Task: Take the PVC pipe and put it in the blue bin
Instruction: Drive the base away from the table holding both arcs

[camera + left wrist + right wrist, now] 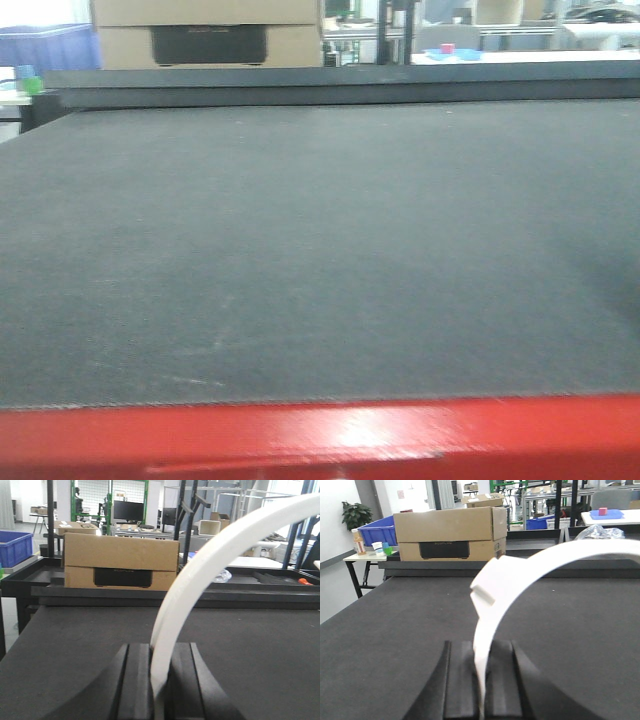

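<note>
PVC pipe [200, 565], white, smoothly arched, in left claw [159, 690]

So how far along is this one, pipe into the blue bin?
Grabbing looks done: the left gripper is shut on a curved white pipe, the right gripper on a pipe too; whether it is the same one, I cannot tell. In hand: both held above the dark table. Left: placing. A blue bin stands beyond the table's far end, away from both grippers.

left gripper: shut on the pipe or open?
Shut on it. In the left wrist view the white PVC pipe is pinched in the left gripper, touching it on both sides, no gap visible.
</note>
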You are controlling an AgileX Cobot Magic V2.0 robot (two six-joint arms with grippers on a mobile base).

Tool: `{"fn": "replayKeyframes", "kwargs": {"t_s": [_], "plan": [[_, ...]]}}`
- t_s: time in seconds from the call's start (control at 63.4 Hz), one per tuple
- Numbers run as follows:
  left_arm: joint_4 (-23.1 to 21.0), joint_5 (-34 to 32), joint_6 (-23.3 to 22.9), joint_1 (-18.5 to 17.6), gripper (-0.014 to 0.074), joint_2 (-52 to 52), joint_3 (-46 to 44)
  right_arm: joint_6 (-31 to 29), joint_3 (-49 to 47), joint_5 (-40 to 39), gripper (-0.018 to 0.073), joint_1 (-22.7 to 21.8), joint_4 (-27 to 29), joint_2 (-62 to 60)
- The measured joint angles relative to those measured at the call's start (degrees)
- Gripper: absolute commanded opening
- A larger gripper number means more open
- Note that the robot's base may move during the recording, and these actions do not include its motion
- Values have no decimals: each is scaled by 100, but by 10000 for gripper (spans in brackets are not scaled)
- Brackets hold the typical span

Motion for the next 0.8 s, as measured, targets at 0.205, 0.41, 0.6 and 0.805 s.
{"fn": "replayKeyframes", "kwargs": {"t_s": [0.205,0.41,0.6,0.805], "plan": [[4,0,0,0,-111,-10,0,0,0,0,-169,0,0,0],[14,0,0,0,-111,-10,0,0,0,0,-169,0,0,0],[14,0,0,0,-111,-10,0,0,8,0,-169,0,0,0],[14,0,0,0,-111,-10,0,0,8,0,-169,0,0,0]]}}
